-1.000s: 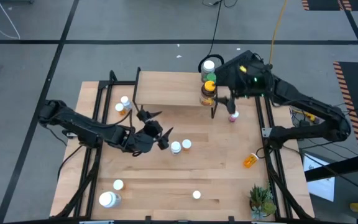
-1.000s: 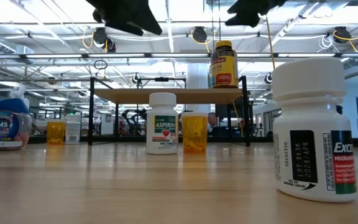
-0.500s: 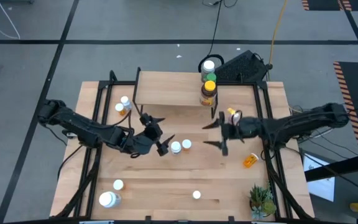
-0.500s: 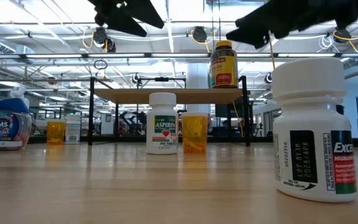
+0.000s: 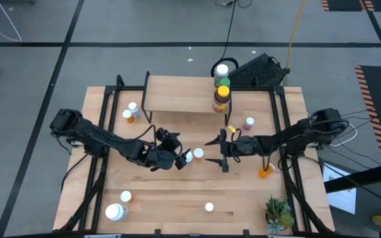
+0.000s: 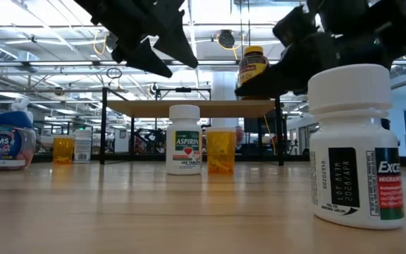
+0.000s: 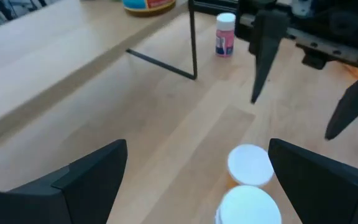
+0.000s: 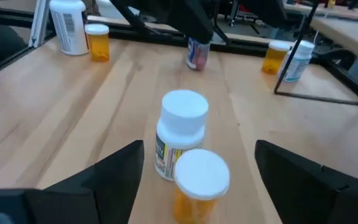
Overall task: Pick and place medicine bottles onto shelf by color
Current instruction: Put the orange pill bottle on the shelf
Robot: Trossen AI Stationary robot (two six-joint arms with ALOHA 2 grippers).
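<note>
Your right gripper (image 5: pixel 218 151) has swung from shelf (image 5: pixel 177 94) to mid-table pair: white bottle (image 5: pixel 188 157), orange bottle (image 5: pixel 198 153). Left gripper (image 5: pixel 179 157) beside them. Both fingers apart, empty. Collision risk.

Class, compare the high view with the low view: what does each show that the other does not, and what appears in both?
Only the high view shows the potted plant at the table's near right corner, the orange bottle lying beside it, and both arms whole, the left gripper and right gripper open around the central pair. Only the low view shows labels: the Aspirin bottle, the Tums jar, and the room behind. Both show the shelf carrying the amber bottle.
</note>
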